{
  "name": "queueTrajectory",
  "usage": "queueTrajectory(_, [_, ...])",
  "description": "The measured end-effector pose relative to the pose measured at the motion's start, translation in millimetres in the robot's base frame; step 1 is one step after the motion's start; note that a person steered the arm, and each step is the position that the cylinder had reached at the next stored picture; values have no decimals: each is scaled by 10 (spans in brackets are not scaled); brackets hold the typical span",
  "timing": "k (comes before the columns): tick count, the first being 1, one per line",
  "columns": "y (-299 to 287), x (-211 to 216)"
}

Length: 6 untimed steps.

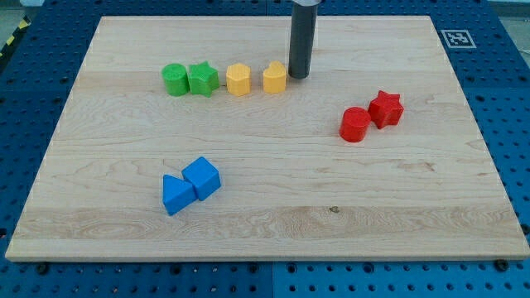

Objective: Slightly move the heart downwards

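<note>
Approach step: tip (299,77) just right of yellow heart (275,78), near worktop (414,215) top edge. No gripper on rig. Next: go above heart, push toward bottom edge, briefly.

A pale wooden board (273,207) with visible grain fills most of the frame. It rests on a blue perforated surface (513,99) seen along every edge. A black-and-white square marker (457,38) lies at upper right; yellow-black striping (12,37) at upper left.
</note>
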State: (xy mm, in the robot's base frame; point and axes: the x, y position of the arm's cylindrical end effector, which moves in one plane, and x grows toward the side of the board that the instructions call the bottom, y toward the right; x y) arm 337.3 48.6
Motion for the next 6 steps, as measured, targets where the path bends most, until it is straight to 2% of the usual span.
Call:
queueTrajectory(2, [-133, -207])
queueTrajectory(6, [-341, -196])
